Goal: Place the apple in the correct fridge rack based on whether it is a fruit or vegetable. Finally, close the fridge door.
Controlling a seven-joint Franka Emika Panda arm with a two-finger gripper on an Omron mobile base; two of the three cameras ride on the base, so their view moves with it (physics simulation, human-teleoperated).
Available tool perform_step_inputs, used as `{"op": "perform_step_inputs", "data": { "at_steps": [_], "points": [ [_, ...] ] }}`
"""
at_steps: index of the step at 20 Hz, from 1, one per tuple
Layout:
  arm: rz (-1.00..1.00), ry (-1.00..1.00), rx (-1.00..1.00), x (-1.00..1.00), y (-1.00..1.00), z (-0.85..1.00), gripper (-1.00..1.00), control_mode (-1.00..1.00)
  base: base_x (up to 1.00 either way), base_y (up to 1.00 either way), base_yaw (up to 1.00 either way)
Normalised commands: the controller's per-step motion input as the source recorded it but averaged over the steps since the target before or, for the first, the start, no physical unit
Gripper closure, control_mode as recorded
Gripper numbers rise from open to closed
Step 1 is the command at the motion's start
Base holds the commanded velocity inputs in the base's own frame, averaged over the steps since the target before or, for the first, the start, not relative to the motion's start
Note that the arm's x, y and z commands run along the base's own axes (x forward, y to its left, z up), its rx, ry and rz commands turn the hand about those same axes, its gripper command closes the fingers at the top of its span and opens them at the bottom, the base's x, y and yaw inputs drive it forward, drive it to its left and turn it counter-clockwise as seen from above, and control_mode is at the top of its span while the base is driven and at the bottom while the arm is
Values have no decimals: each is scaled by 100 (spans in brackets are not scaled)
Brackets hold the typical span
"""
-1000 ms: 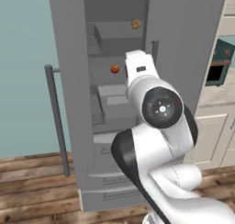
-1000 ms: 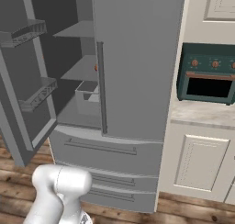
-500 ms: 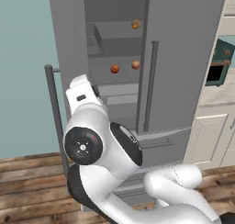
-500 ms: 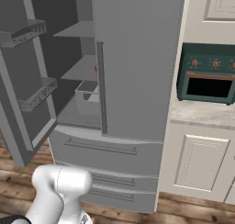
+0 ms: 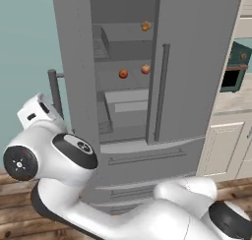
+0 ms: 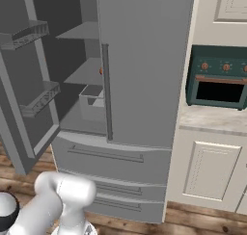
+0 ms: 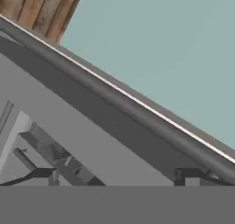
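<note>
Kitchen walls in pale teal stand behind a tall grey fridge (image 5: 197, 62) whose left door (image 5: 74, 72) hangs open, with a green oven (image 6: 219, 77) set in cream cabinets to the right. Inside, the apple (image 5: 145, 69) sits on the middle rack (image 5: 115, 81), just left of the closed right door's edge, beside another small reddish fruit (image 5: 123, 74); an orange-brown lumpy fruit (image 5: 145, 26) rests on the shelf above. With the apple lying on a rack, the placing looks done, and what remains is likely the door. That would explain why the arm (image 5: 54, 155) is swung low and far left, near the open door's outer handle (image 5: 53, 91). The hand (image 7: 114, 175) points along the door's edge, fingertips (image 7: 43, 173) set well apart and holding nothing.
</note>
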Motion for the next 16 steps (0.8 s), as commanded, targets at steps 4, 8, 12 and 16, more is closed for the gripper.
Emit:
{"op": "perform_step_inputs", "data": {
  "at_steps": [4, 8, 12, 16],
  "points": [
    [-4, 7, -20, 78, 97, -25, -100, -100, 0, 0, 0],
    [-3, 4, -14, 87, 61, -32, -100, -100, 0, 0, 0],
    [-5, 3, -9, 85, 35, -32, -100, -100, 0, 0, 0],
    [-7, 2, -2, 87, 6, -32, -100, -100, 0, 0, 0]
  ]
}}
